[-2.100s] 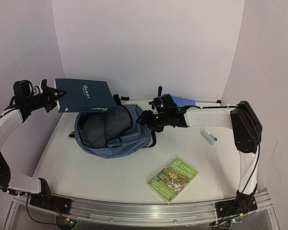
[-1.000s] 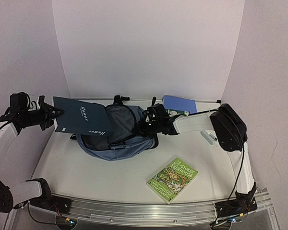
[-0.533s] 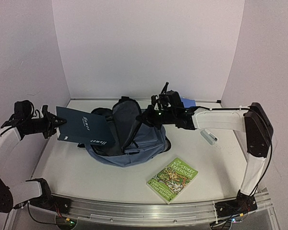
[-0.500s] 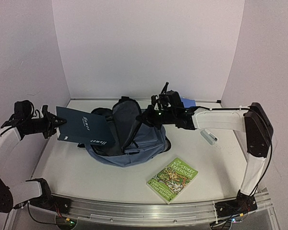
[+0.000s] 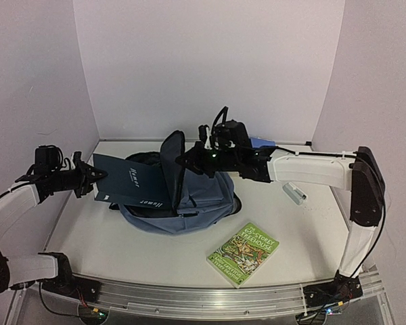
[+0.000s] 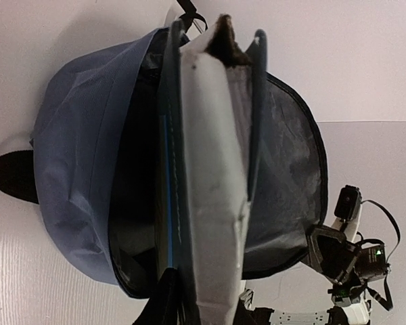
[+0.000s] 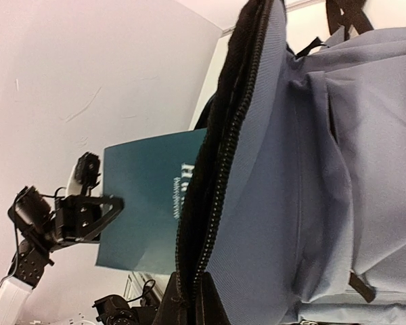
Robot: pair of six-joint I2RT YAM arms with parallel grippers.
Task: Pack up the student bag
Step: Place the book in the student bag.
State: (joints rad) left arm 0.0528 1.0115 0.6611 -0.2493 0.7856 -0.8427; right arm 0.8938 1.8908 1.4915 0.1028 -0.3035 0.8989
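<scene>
Student bag: the student bag (image 5: 203, 200) lies at the centre of the top view on the table (image 5: 101, 244). Its mouth faces frame left and its flap stands upright.
Right gripper: the right gripper (image 5: 183, 160) is pinched shut on the flap's zippered rim, just above centre, and holds it up.
Left gripper: the left gripper (image 5: 96, 177), at the left of the frame, is clamped on the left edge of the dark teal book (image 5: 132, 183).
Book: it is tilted, with its right edge inside the mouth under the raised flap. The left wrist view shows it edge-on between flap and lower wall.
Step in hand: probably sliding the book into the main compartment.
Doing it well: keep the flap high and steady. Push along the book's own plane toward frame right, keep the lower corner off the bottom lip, and let go only once most of the cover is inside.
Risk: the soft fabric may bunch, or the bag may slide.
Outside the bag: the green storybook (image 5: 243, 253) lies at lower right of centre. The blue notebook (image 5: 262, 143) is behind the right arm.
</scene>
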